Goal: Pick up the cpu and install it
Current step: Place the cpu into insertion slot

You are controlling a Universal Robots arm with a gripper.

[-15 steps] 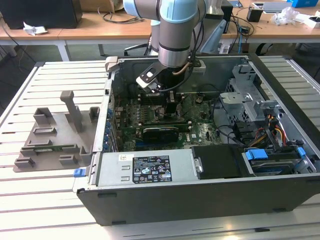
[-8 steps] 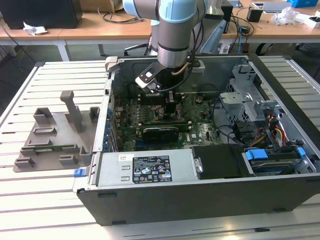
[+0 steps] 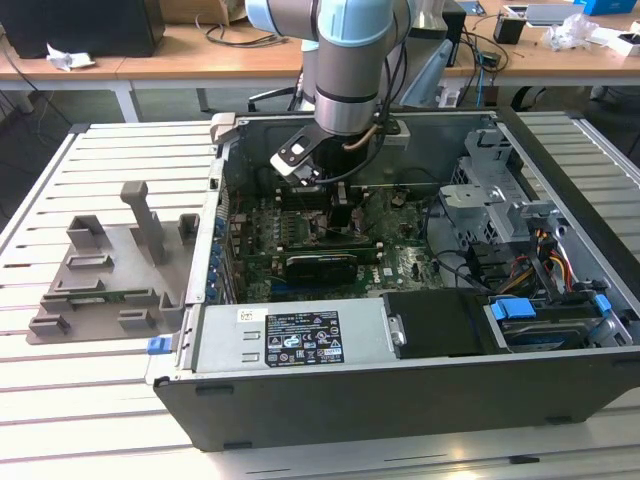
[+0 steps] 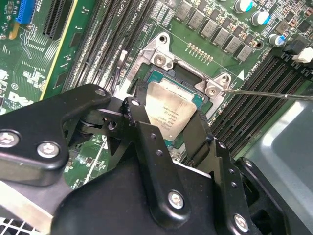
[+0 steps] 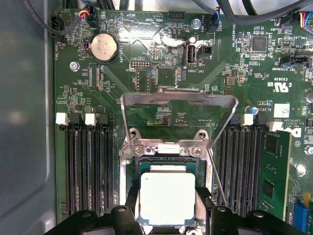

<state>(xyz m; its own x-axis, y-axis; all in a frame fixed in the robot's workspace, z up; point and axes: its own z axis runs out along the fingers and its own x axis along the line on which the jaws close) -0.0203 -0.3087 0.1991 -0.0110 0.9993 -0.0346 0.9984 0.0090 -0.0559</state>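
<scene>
The cpu (image 5: 167,196) is a flat square chip with a silver-grey lid. It sits level over the motherboard socket (image 4: 164,58), between my two black fingers (image 5: 131,208). My gripper (image 5: 167,210) grips it by two opposite edges; in the second wrist view the gripper (image 4: 168,129) flanks the cpu (image 4: 168,110) the same way. The socket's metal load plate (image 5: 178,98) stands raised and open behind the chip. In the exterior view my gripper (image 3: 335,215) reaches down into the open computer case (image 3: 400,400).
Memory slots (image 5: 88,166) run along both sides of the socket, and one memory stick (image 5: 271,176) is fitted. The thin socket lever (image 4: 264,93) sticks out sideways. A grey fixture tray (image 3: 110,270) lies at the exterior view's left; a drive cage (image 3: 500,200) and cables fill the right.
</scene>
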